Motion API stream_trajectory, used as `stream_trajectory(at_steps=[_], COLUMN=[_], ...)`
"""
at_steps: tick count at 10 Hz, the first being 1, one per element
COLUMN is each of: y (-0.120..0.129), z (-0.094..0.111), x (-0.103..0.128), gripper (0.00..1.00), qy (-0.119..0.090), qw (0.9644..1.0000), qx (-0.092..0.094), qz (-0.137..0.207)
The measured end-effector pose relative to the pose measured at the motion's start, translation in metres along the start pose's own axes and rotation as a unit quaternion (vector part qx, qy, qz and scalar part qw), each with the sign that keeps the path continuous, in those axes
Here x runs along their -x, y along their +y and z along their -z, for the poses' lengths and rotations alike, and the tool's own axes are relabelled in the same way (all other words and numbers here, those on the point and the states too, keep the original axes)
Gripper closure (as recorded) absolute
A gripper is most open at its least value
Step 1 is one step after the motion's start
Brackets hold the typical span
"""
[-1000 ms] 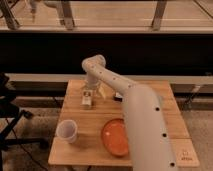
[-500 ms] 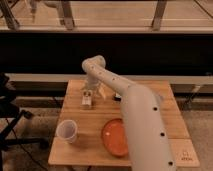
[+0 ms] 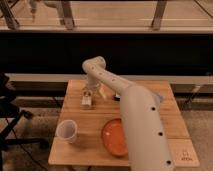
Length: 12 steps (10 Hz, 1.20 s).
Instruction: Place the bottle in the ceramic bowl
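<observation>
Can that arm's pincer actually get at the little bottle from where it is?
Probably yes. The pincer hangs open right over the bottle, with nothing between them; the white cup and orange bowl sit well away, nearer the camera.

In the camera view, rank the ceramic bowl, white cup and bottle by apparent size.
1. Ceramic bowl
2. White cup
3. Bottle, which is farther away and partly hidden by the claw over it, so this is less sure

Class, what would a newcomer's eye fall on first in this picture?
The white robot arm sweeps from the near right across the wooden table, its open gripper at the small bottle on the far left. Near the front sit an orange-red bowl, partly behind the arm, and a white cup left of it.
</observation>
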<state>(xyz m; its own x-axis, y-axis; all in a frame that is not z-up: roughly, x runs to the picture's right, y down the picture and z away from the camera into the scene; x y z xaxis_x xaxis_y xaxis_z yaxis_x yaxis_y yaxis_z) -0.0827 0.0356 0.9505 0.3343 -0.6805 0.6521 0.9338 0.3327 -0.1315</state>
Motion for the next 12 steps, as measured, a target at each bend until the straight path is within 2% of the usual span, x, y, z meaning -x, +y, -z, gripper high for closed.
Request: stream_trajectory(at_steps=[12], y=[0.001], z=[-0.006], x=[-0.014], gripper=[0.00], qy=[0.001], qw=[1.0000], qx=[0.006], qz=[-0.004])
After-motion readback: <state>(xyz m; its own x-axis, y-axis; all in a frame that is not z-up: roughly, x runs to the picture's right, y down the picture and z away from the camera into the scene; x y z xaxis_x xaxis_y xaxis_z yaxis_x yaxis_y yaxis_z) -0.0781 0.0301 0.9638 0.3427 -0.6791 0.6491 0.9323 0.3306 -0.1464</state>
